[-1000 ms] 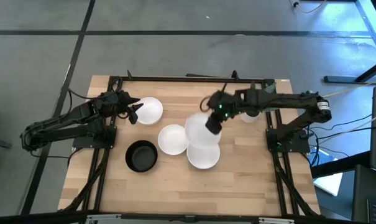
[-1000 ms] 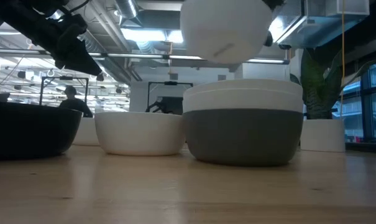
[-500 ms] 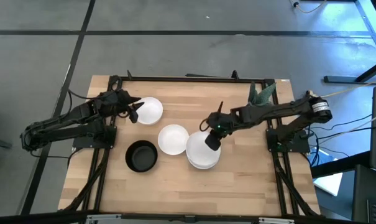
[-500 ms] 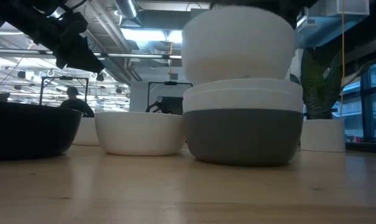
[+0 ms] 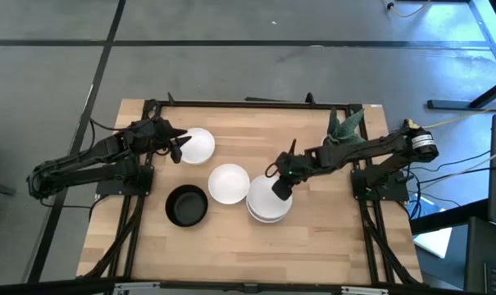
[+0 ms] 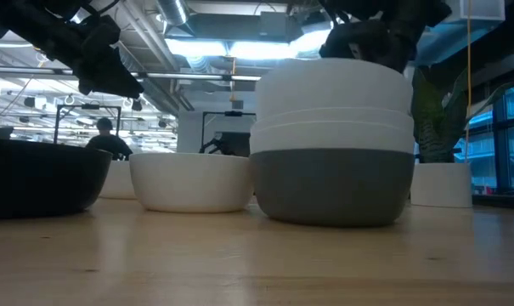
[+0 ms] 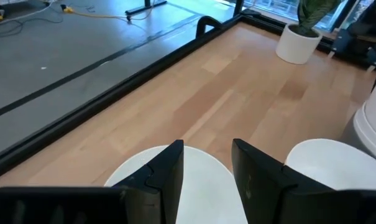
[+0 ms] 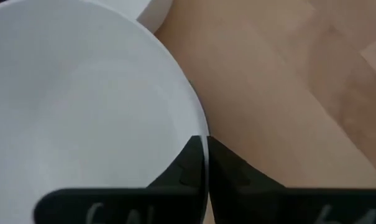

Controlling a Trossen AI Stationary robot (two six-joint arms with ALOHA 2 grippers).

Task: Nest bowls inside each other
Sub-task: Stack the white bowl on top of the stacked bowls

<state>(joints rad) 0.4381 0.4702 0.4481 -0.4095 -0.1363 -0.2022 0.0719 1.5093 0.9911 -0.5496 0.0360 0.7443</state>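
Observation:
A stack of bowls [image 5: 268, 201] stands right of the table's middle: a dark grey bowl [image 6: 333, 187] at the bottom with white bowls nested in it. My right gripper [image 5: 280, 185] is shut on the top white bowl [image 6: 333, 89]. A single white bowl [image 5: 229, 183] sits left of the stack, and a black bowl [image 5: 187, 205] left of that. Another white bowl [image 5: 198, 145] rests toward the far left. My left gripper [image 7: 206, 174] hangs open above that bowl's left edge, touching nothing. My right gripper holds the top white bowl by its rim [image 8: 203, 127] on the side toward the table's right. One finger [image 8: 184, 168] is inside the bowl and one [image 8: 228, 171] outside. The fingers slant down from above and the right. The bowl sits upright, nested in the stack.
A small white pot with a spiky green plant [image 5: 343, 127] stands near the far right corner. A black frame [image 5: 248, 103] runs along the table's far edge. Bare wood lies along the near edge [image 5: 256, 254]. A person [image 6: 108, 140] shows in the room behind.
My right gripper carried the white bowl from above the table's middle toward the near edge and down. The bowl, lifted clear a second ago, now sits nested on top of the stack. The plant's leaves, mostly covered by the arm before, now show.

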